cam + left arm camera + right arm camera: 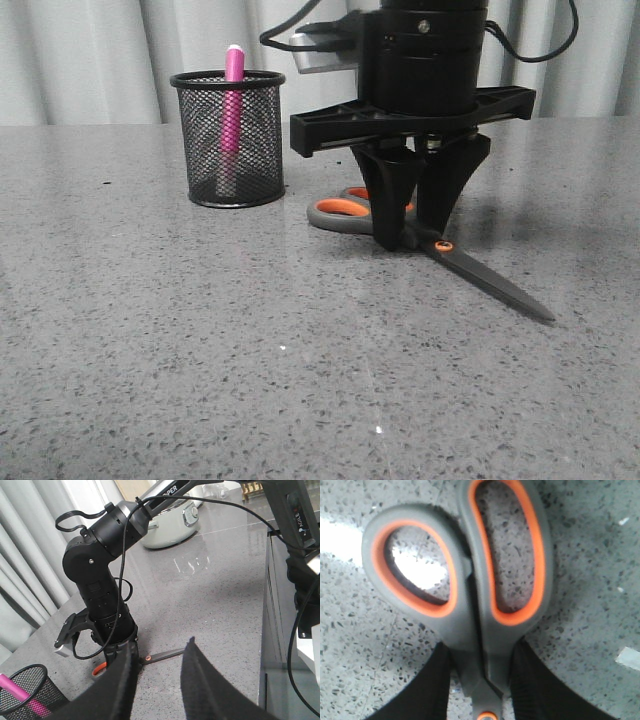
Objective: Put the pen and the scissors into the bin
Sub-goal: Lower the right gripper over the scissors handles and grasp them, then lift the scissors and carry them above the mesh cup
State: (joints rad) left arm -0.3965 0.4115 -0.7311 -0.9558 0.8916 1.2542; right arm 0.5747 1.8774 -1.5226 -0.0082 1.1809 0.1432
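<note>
The scissors (480,270) lie flat on the grey speckled table, blades pointing front right and orange-lined handles (470,580) toward the bin. My right gripper (412,235) points straight down, and its fingers press both sides of the scissors' neck just behind the orange pivot (481,650). The black mesh bin (230,140) stands upright at the back left, with the pink pen (234,100) standing inside it and poking above the rim. My left gripper (162,645) is open and empty, raised above the table; its view shows the scissors' blade (165,654), the bin (37,680) and the pen (15,686).
A white rice cooker (170,525) stands far down the table behind the right arm (100,595). The table's edge (265,605) runs along one side in the left wrist view. Grey curtains hang behind the table (100,60).
</note>
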